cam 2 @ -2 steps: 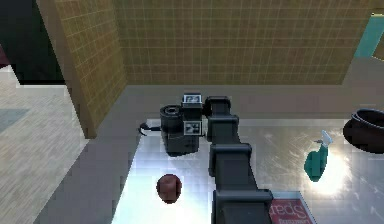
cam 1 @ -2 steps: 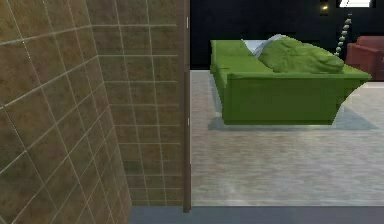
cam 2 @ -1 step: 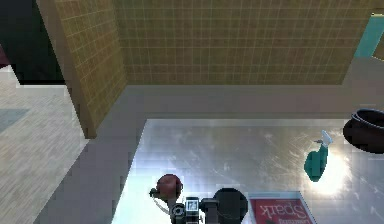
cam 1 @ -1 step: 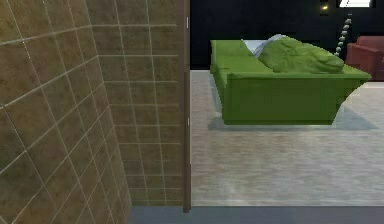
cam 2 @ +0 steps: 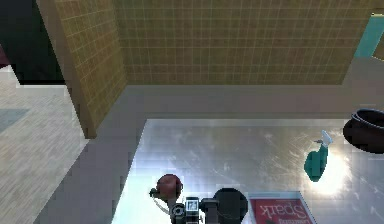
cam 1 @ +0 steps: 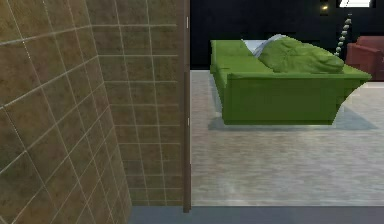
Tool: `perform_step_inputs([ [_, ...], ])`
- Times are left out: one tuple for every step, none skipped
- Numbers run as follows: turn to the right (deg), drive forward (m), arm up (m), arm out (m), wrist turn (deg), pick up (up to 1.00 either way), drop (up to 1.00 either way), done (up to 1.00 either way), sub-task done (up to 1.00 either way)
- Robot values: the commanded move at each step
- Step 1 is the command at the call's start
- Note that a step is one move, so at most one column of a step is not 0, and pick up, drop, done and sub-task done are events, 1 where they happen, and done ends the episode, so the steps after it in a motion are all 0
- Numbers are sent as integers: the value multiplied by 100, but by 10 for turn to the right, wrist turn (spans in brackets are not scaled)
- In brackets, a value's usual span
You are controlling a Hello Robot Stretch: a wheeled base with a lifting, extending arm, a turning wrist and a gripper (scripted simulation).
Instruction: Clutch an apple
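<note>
A dark red round thing, apple-like in shape and colour [cam 2: 167, 185], lies on a glossy pale tabletop [cam 2: 240, 150] near the arm side view's bottom edge. My gripper [cam 2: 166, 201] shows just below it, with thin fingers curving beside the red thing and the white marked squares [cam 2: 189, 209] to their right. The red thing rests on the tabletop at the gripper's far end, so I cannot tell whether the gripper holds anything.
On the same tabletop are a teal spray bottle [cam 2: 318, 158], a dark bowl [cam 2: 365, 131], a red book [cam 2: 276, 210] and a dark round object [cam 2: 229, 205]. Tan tiled walls [cam 2: 220, 40] stand behind. In the forward view, a green bed [cam 1: 285, 85] sits on pale carpet past a tiled wall [cam 1: 70, 100].
</note>
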Motion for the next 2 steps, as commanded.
perform_step_inputs([
  [0,0,10,0,0,0,0,0,0],
  [0,0,0,0,0,0,0,100,0],
])
